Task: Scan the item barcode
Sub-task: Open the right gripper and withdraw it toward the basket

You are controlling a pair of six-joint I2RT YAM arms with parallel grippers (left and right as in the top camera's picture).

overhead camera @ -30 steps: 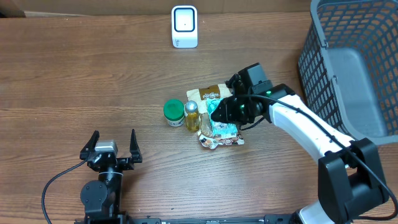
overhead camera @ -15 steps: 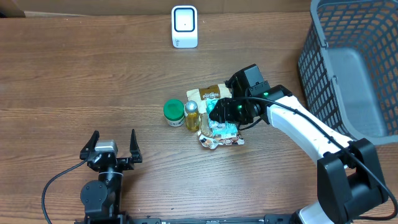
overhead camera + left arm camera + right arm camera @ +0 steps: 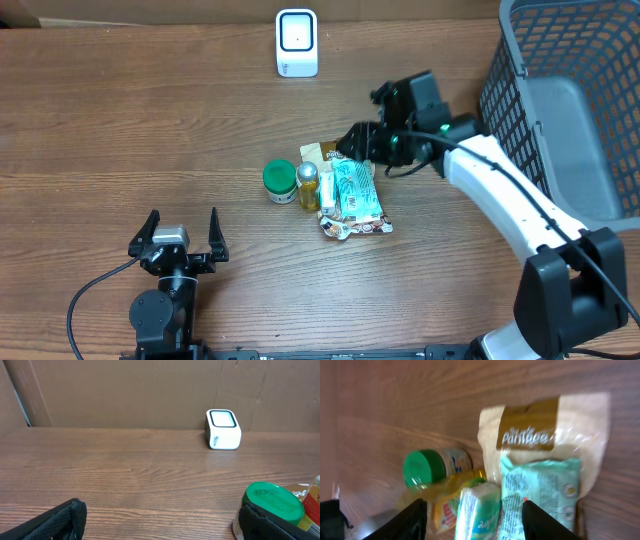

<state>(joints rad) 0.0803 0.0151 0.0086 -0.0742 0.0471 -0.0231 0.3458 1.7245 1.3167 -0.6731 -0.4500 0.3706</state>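
Right arm [image 3: 505, 195] is mostly a glossy white shell with black joints and a black base [image 3: 572, 300]. A thin black cable [image 3: 520, 195] runs along the white part, and a tiny green light [image 3: 398, 138] glows by the wrist. Left arm [image 3: 163, 305] is all black, apart from a little silver block [image 3: 170, 236] on the left gripper [image 3: 183, 214] between its two black fingers [image 3: 216, 235]. Another black cable [image 3: 85, 295] loops off its side.
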